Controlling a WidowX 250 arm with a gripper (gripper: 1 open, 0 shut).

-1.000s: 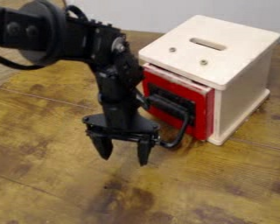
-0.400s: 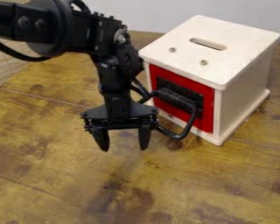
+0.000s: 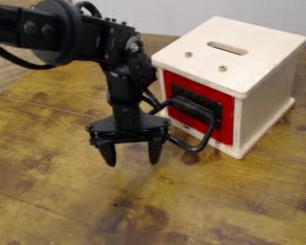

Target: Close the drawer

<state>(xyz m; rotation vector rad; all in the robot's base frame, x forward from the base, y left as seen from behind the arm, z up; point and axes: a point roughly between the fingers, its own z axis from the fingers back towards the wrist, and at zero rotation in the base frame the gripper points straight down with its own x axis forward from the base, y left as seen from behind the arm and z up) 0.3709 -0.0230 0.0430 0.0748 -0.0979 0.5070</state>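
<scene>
The red drawer sits in the front face of a cream wooden casing. Its black plate and large black loop handle face front left. The red front looks nearly flush with the casing. My black gripper hangs open and empty just in front and left of the handle, fingertips close above the table. The arm reaches in from the upper left and hides part of the handle.
The worn wooden table spreads in front and to the left. The casing has a slot in its top and stands at the right.
The drawer has slid further into the casing. My gripper has shifted slightly left and turned, staying open in front of the handle.
</scene>
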